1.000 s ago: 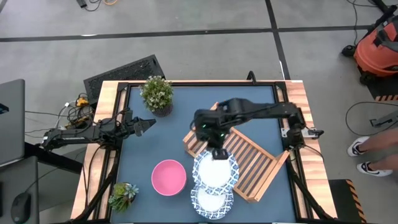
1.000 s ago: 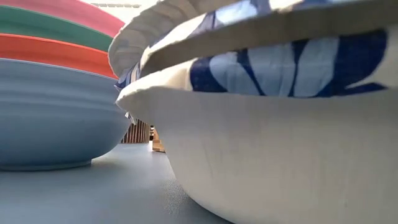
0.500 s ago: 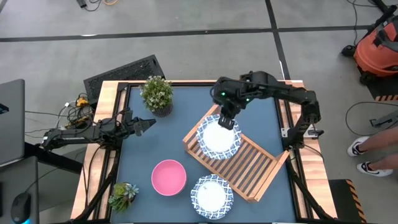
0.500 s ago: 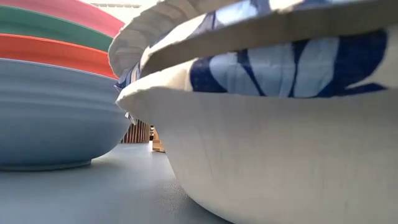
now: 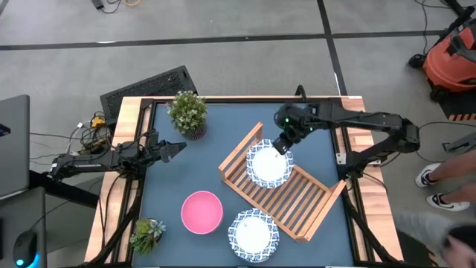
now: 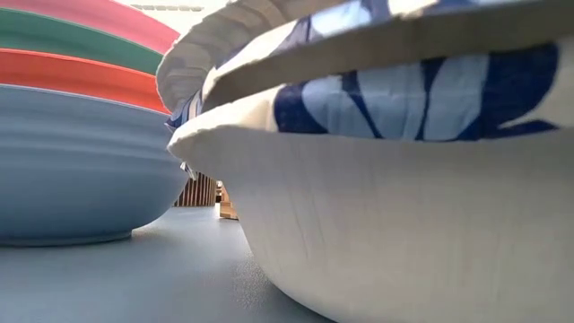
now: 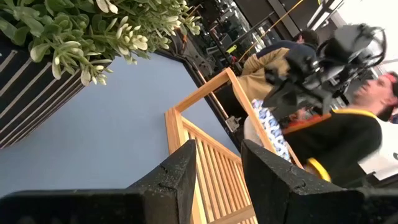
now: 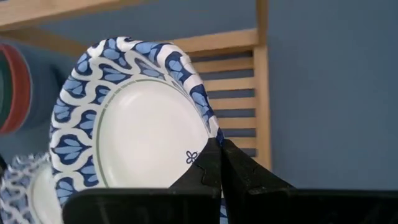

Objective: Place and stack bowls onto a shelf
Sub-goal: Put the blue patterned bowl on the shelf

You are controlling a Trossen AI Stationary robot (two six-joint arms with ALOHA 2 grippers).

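The large rectangular light-wood slatted shelf (image 5: 286,190) lies at an angle on the blue-topped table (image 5: 178,171); it is the landmark here. The right end effector (image 5: 281,147) hangs over the shelf's far corner, its two dark fingers (image 8: 211,163) pressed together on the rim of a white round bowl with a blue patterned rim (image 5: 268,165). That bowl sits over the shelf's far end, above the slats; whether it rests on them cannot be told.

Just off the shelf's near end, touching or almost touching its rail, a second white bowl with a blue patterned rim (image 5: 253,234) lies on the table. A plain pink round bowl (image 5: 201,211) lies on the table to the left of the shelf, apart from it. In the low view a stack of bowls shows close to the camera: light blue (image 6: 81,166) at the bottom, then red (image 6: 72,76), green (image 6: 63,40) and pink (image 6: 99,13), with blue-patterned white bowls (image 6: 404,224) beside them.

The left end effector (image 5: 175,150) waits well to the left of the shelf, at the table's left edge, its fingers (image 7: 180,180) standing apart with nothing between them. A potted green plant with pale flowers in a dark striped pot (image 5: 187,113) stands beyond the shelf's left corner, and a smaller potted green plant (image 5: 147,233) at the table's near-left corner.
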